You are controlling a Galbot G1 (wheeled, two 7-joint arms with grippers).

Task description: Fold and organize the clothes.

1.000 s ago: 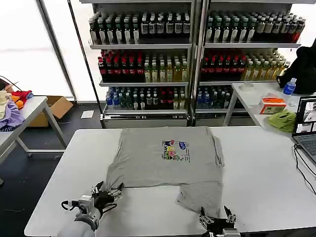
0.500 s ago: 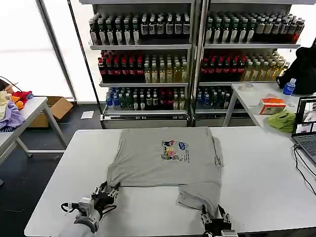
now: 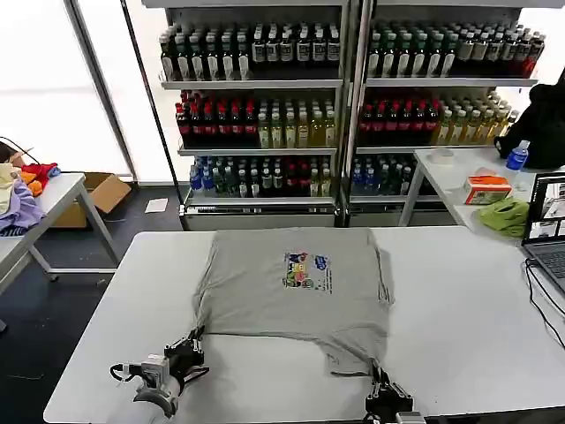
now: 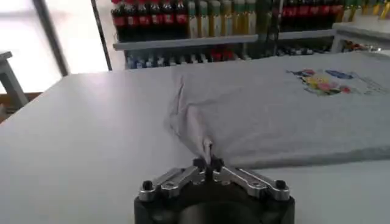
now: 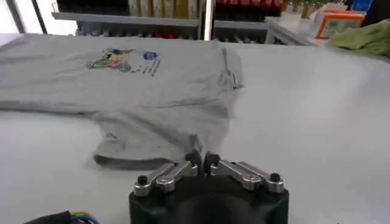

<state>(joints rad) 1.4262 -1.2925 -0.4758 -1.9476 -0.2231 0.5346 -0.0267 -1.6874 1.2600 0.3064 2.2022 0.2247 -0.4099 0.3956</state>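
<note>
both grippers, left (image 4: 208, 163), right (image 5: 202, 161), pinching t-shirt (image 3: 296, 291) hem.

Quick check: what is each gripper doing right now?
Left gripper: shut on the grey T-shirt, pinching its near left corner.
Right gripper: shut on the T-shirt's near right edge.

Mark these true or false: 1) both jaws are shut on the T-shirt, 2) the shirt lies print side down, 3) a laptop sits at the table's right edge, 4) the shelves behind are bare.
1) True: the left gripper and the right gripper each pinch the near edge of the T-shirt.
2) False: its print faces up.
3) True: the laptop is there.
4) False: the shelves hold bottles.
</note>
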